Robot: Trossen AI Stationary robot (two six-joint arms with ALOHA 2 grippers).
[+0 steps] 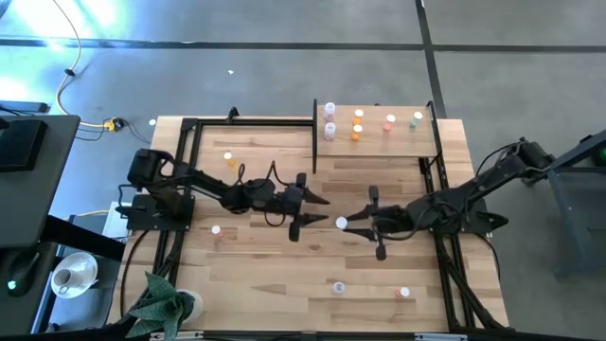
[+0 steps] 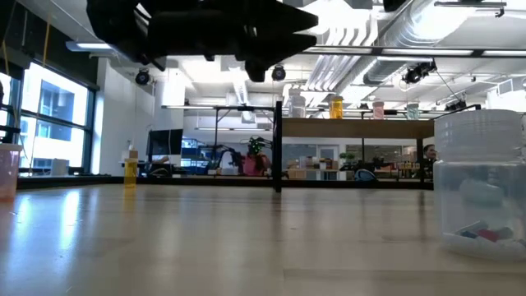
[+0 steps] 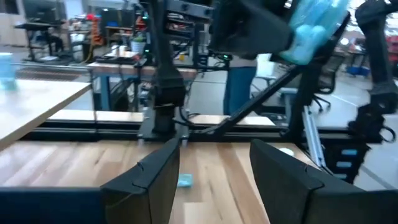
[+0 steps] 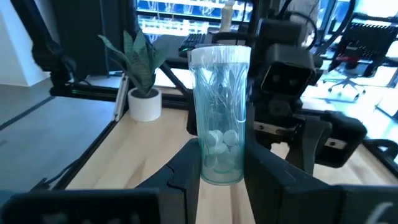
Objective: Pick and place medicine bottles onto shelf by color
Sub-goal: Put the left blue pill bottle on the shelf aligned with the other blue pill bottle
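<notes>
My right gripper [image 1: 348, 224] is over the middle of the table, shut on a green bottle with a white cap [image 4: 219, 118]; its cap shows in the high view [image 1: 341, 223]. My left gripper [image 1: 311, 212] is open and empty, just left of that bottle and facing it; its fingers [image 3: 273, 180] stand wide apart. The pale shelf [image 1: 398, 147] at the far right carries several white, pink, orange and green bottles [image 1: 358, 116]. Loose bottles stand on the table at the far left [image 1: 231, 161], the left [image 1: 216, 229] and near the front edge [image 1: 338, 286]. My right gripper pinches the lower part of the green bottle's body [image 4: 217, 168] between its two fingers, one on each side. The fingers lie level and come from the table's right. The bottle stands upright in the hold, cap up, with small white pills at its bottom.
A clear bottle [image 2: 481, 185] stands close to the low camera; an orange one [image 2: 130, 168] stands farther back. The black frame rails [image 1: 185, 180] run along both table sides. A potted plant [image 1: 166, 301] sits at the near left corner. Two loose bottles stand between the grippers and the front edge.
</notes>
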